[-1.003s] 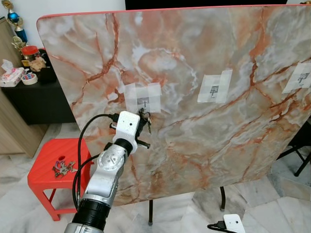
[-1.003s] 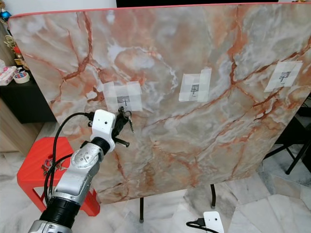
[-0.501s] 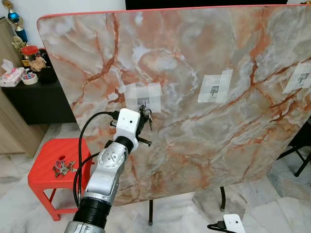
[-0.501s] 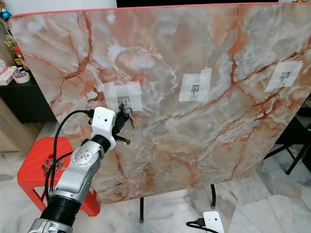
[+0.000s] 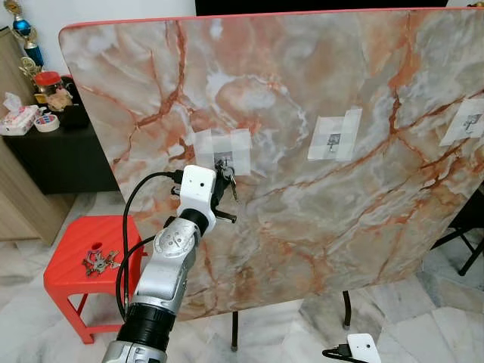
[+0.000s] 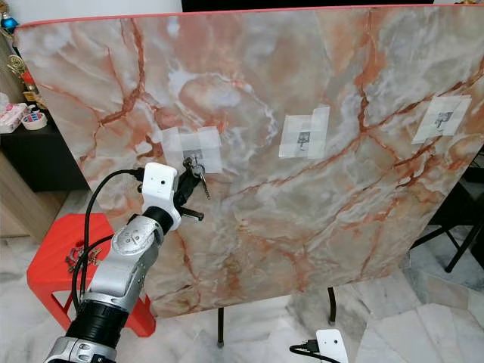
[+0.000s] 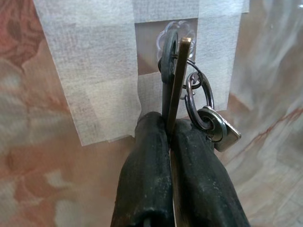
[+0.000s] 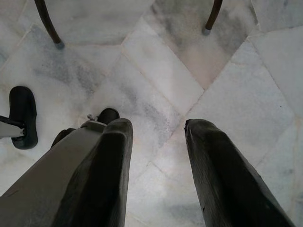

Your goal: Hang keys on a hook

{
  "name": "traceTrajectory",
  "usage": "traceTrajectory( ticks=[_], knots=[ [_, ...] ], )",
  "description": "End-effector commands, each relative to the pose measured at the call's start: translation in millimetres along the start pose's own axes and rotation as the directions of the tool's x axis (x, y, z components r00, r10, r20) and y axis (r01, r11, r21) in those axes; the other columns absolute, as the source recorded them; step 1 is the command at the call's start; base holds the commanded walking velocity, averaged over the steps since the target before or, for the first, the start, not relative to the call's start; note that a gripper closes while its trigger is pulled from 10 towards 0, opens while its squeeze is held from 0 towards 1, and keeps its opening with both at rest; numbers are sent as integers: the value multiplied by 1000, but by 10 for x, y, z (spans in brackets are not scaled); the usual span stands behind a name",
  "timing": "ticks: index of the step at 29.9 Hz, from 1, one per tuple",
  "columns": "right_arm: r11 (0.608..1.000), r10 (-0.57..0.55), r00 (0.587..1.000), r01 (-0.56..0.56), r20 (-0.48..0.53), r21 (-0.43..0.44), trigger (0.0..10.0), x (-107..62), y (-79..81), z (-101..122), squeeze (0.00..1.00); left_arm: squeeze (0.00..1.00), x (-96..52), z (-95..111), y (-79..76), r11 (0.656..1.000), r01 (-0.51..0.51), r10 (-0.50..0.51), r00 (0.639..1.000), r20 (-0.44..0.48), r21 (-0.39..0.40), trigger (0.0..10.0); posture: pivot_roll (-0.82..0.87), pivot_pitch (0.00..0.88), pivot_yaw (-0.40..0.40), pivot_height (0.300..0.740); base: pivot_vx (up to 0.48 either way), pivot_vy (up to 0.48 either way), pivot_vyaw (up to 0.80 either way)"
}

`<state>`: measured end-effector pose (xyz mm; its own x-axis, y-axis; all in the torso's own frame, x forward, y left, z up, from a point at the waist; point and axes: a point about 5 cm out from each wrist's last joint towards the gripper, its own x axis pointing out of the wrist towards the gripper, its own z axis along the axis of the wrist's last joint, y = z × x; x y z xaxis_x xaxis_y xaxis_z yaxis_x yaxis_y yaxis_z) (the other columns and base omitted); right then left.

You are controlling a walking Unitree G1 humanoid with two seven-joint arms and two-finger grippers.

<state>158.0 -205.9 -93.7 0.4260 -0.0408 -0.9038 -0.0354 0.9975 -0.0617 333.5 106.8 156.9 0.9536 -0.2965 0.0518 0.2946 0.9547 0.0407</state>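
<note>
Left end effector (image 7: 169,130) raised to marble board (image 5: 302,113), fingers (image 7: 147,179) clamped on keys (image 7: 177,85). Keys held at leftmost hook (image 7: 170,40), taped patch (image 5: 221,151); key ring (image 7: 196,97) hangs beside fingers. Whether ring sits on hook: cannot tell. Two more taped hooks (image 5: 333,140) further right. Red stool (image 5: 87,261) near left, carrying second key bunch (image 5: 98,262). Right end effector (image 8: 156,156) idle above marble floor (image 8: 156,80), fingers apart.
</note>
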Motion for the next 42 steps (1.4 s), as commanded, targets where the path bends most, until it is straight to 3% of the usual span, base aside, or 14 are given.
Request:
traceTrajectory(
  ticks=[1, 5, 13, 27, 28, 29, 30, 42],
  knots=[
    [1000, 4, 1000, -4, -2, 4, 10000, 3, 16, 8, 0, 0, 11, 8, 46, 999, -25, 25, 999, -27, -23, 10000, 62, 0, -30, 724, 0, 0, 0],
    [1000, 5, 1000, -5, -4, 4, 10000, 3, 17, 7, 0, 0, 10, -28, 43, 998, -24, 18, 996, -87, -60, 10000, 63, 0, -30, 724, 0, 0, 0],
    [1000, 7, 1000, -7, -5, 4, 10000, 3, 18, 6, 0, 0, 27, 34, 44, 985, -51, 34, 994, -102, -162, 10000, 63, 0, -30, 724, 0, 0, 0],
    [1000, 8, 1000, -8, -4, 6, 10000, 4, 24, 7, 0, 0, 10, 14, -9, 986, -29, 6, 991, -137, -165, 10000, 63, 0, -28, 724, 0, 0, 0],
    [1000, 8, 1000, -8, -4, 6, 10000, 4, 23, 7, 0, 784, 8, 10, 2, 988, -31, 10, 990, -140, -150, 10000, 64, 0, -29, 724, 0, 0, 0],
    [1000, 8, 1000, -8, -4, 6, 10000, 4, 24, 8, 0, 784, 6, 6, 8, 989, -34, 13, 990, -143, -146, 10000, 64, 0, -29, 724, 0, 0, 0],
    [1000, 8, 1000, -8, -4, 6, 10000, 4, 23, 8, 0, 1000, 3, -7, 15, 990, -37, 17, 989, -149, -133, 10000, 64, 0, -29, 724, 0, 0, 0],
    [1000, 9, 1000, -8, -5, 4, 10000, 3, 21, 8, 0, 1000, -58, -99, 81, 993, -55, 35, 984, -174, -108, 10000, 65, 0, -31, 724, 0, 0, 0]
  ],
)
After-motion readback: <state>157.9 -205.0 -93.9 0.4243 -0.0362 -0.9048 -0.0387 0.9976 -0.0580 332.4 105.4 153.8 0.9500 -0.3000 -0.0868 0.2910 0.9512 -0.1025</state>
